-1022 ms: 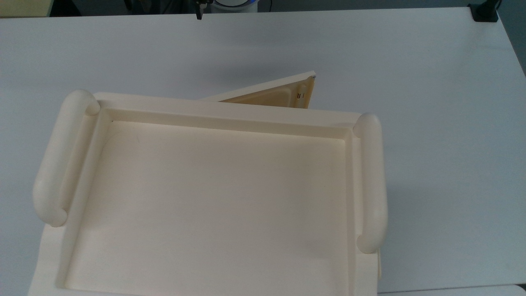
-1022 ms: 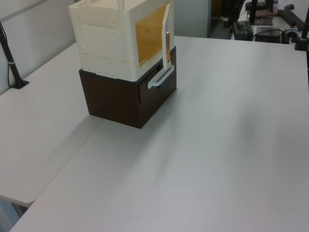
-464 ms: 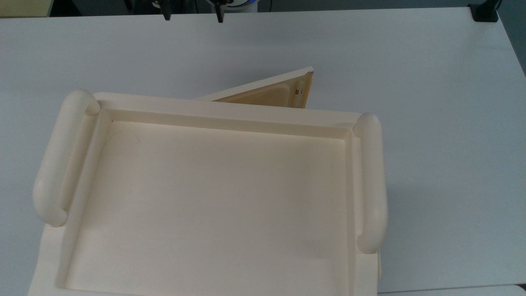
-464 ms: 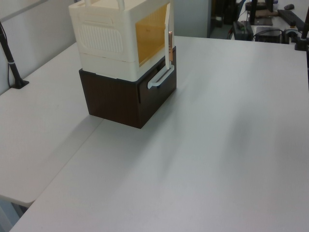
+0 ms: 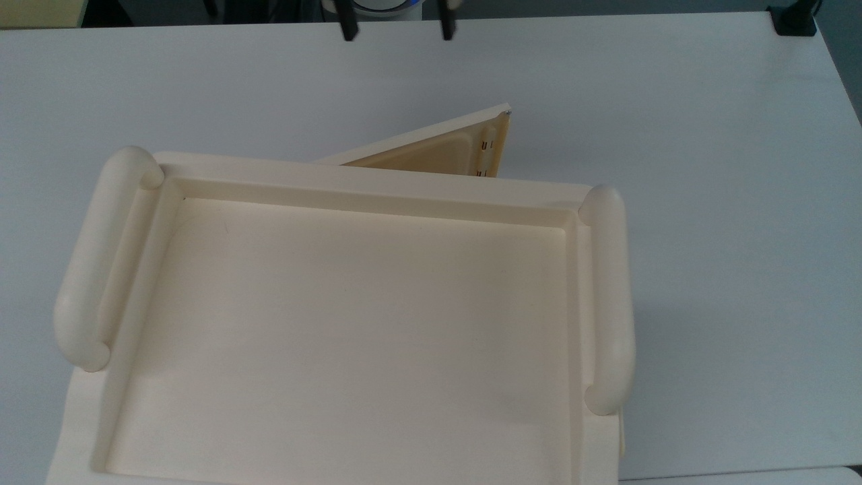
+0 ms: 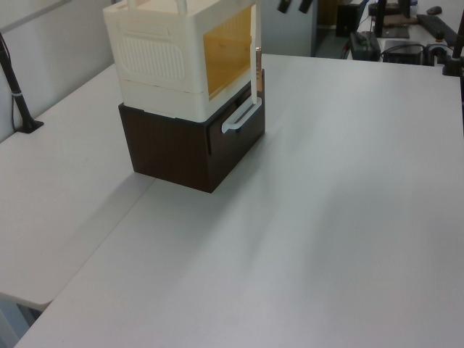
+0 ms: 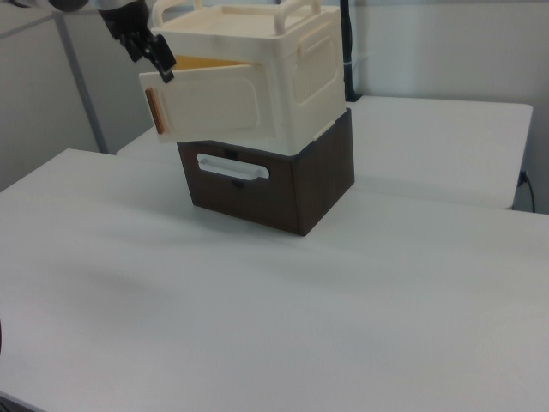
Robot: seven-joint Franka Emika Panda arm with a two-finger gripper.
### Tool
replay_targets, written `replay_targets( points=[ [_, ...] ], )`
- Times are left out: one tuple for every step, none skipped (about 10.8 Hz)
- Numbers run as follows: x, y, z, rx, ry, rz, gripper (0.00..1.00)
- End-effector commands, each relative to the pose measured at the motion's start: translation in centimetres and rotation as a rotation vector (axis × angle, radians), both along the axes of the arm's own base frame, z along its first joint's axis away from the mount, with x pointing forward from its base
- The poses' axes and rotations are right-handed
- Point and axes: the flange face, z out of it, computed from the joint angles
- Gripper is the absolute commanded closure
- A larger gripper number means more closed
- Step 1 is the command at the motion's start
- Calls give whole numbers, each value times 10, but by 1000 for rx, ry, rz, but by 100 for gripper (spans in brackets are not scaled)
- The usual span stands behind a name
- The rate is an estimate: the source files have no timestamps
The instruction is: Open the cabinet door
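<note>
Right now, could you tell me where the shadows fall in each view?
Top view: a soft shadow lies on the table right of the cabinet top. Left view: faint shade below the dark drawer box. Right view: shade hugs the box's base.

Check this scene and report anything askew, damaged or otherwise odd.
Nothing looks damaged or spilled. The cabinet door stands partly open, swung out at an angle from the cream cabinet, which sits squarely on the dark brown drawer box. The gripper hangs open above the table, apart from the door.
</note>
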Motion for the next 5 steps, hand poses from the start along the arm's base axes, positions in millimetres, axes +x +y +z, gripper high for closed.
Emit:
replay_targets(
  points=[
    [20,31,-10,75,-77,-176,0],
    [27,35,-18,61,-87,-218,0],
    [34,39,-25,58,-98,-259,0],
    [36,40,-27,54,-105,-285,0],
    [36,41,-30,24,-108,-282,0]
  ],
)
